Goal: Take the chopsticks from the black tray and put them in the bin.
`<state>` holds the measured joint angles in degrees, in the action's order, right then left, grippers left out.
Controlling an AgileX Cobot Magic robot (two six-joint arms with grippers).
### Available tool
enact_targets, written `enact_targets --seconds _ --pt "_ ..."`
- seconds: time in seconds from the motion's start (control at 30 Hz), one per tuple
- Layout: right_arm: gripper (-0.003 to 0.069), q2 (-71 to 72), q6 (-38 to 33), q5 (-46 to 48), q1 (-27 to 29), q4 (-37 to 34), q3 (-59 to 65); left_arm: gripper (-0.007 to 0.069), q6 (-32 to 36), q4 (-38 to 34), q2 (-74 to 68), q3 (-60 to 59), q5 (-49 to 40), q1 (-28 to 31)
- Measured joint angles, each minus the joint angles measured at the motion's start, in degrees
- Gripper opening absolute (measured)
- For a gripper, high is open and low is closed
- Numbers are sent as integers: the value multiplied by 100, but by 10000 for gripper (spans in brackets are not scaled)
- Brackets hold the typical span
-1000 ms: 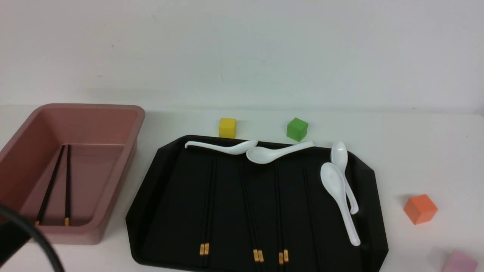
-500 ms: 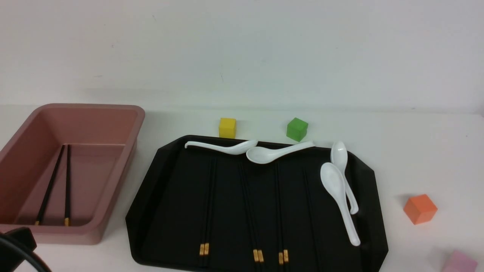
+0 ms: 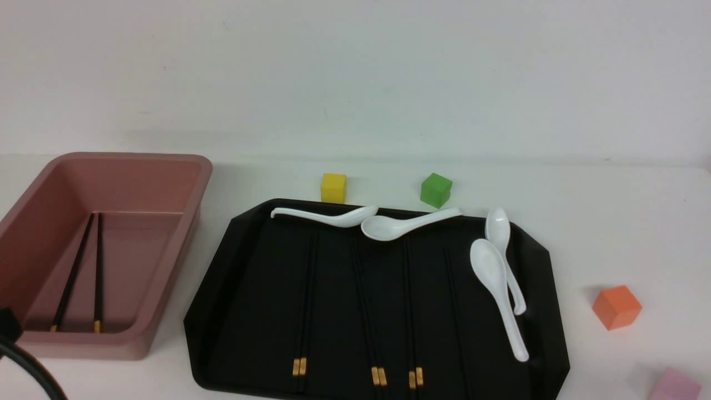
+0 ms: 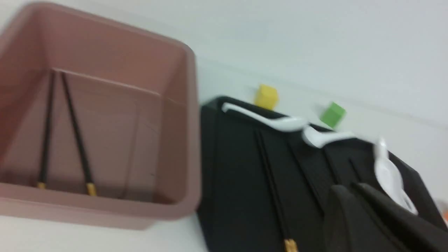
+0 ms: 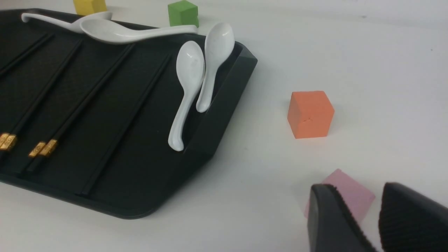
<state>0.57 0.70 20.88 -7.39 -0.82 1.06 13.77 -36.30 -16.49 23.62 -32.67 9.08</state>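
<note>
Left arm [image 3: 22, 361] retreated, chopsticks [image 3: 303, 300] lengthwise, seemingly.

No legible text, labels, brands or nos. anywhere; marks on chopsticks' [image 5: 42, 148] gold bands too small to read.

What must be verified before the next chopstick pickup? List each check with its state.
1. Black tray emptied of chopsticks: not ok, three banded pairs lie on it.
2. Room in the bin: ok, one pair on its floor.
3. Left gripper open to grasp: not ok, shut and empty.
4. Right gripper open: ok.
5. White spoons clear of the banded ends: ok.
</note>
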Motion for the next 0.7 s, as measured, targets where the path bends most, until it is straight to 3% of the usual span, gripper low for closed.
enact_targets --seconds 0.1,0.27,0.5,0.7 --pt "240 0 0 0 0 0 0 -12 -192 320 99 -211 276 -94" --pt "240 0 0 0 0 0 0 -9 -1537 1803 413 -848 1042 -815" --pt "240 0 0 0 0 0 0 -8 -3379 3472 965 -1810 1580 -1177" --pt "240 0 0 0 0 0 0 -1 -4104 3926 1545 -2347 1667 -1177"
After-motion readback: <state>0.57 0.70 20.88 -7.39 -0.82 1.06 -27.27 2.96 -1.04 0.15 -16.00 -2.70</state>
